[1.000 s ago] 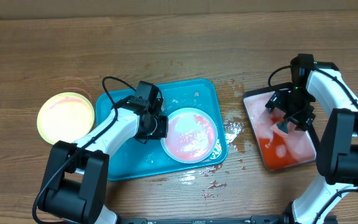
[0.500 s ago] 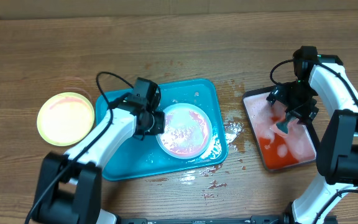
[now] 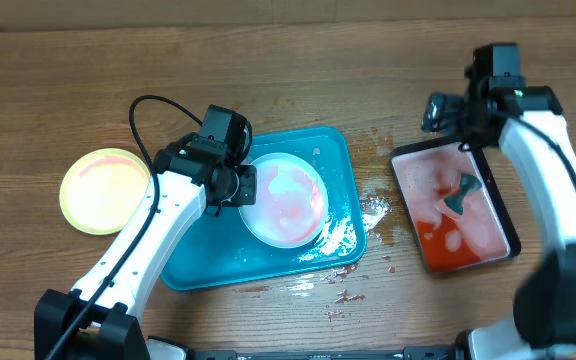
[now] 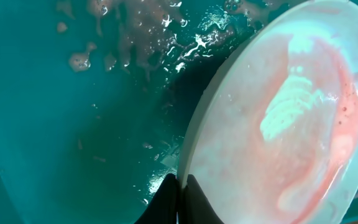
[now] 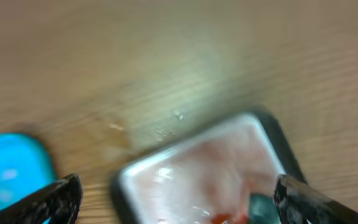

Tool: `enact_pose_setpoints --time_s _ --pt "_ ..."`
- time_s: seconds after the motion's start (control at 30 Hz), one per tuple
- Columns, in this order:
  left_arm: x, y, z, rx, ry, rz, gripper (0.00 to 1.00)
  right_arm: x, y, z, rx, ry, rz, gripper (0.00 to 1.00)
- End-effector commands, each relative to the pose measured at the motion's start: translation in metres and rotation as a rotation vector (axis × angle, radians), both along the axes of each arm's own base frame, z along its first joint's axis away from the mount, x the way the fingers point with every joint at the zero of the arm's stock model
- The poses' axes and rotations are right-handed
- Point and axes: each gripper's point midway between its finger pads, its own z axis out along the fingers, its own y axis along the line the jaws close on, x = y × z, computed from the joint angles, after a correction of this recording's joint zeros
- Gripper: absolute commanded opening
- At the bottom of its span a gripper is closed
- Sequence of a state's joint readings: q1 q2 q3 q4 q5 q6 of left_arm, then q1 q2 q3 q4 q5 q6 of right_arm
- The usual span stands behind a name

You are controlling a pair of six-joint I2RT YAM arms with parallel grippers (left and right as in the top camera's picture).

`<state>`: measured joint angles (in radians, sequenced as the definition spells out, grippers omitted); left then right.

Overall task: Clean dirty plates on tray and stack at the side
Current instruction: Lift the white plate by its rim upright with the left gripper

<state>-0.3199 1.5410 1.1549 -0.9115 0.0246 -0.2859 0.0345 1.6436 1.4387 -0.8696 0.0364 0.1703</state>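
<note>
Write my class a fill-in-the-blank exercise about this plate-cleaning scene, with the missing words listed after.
1. The left pincer grips the pale plate by its ____.
2. The second plate, lying on the wooden table, is coloured ____.
3. The black tray holds ____ liquid.
4. The right pincer is open and holds ____.
Missing words: rim; yellow-green; red; nothing.

Pale blue-white plate (image 3: 286,203) smeared pink, turquoise tray (image 3: 338,160), yellow-green plate (image 3: 105,190), black tray (image 3: 420,190) of red liquid
</note>
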Motion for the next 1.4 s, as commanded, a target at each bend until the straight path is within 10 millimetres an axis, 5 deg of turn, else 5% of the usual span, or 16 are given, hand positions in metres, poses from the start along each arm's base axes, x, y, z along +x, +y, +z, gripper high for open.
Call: enact_pose_setpoints --time_s 0.0,0.17,0.27,0.7,1.13,1.37 --pt "0.007 0.002 0.01 0.003 -0.034 0.016 0.05 -0.003 0.005 0.069 -0.062 -0.195 0.04 1.0" --pt "0.011 0.025 0.02 0.124 -0.061 0.077 0.04 -0.012 0.003 0.115 -0.089 -0.332 0.039 1.0" --pt "0.015 0.04 0.043 0.209 -0.088 0.112 0.04 -0.013 0.0 0.116 -0.09 -0.335 0.032 1.0" --pt "0.017 0.036 0.157 0.541 -0.351 0.085 0.05 -0.013 0.0 0.116 -0.089 -0.333 0.033 1.0" --pt "-0.008 0.02 0.192 0.746 -0.505 0.055 0.04 -0.016 0.0 0.112 -0.09 -0.314 0.034 1.0" --pt "-0.023 0.032 0.201 0.819 -0.529 0.107 0.04 -0.016 0.0 0.112 -0.09 -0.314 0.034 1.0"
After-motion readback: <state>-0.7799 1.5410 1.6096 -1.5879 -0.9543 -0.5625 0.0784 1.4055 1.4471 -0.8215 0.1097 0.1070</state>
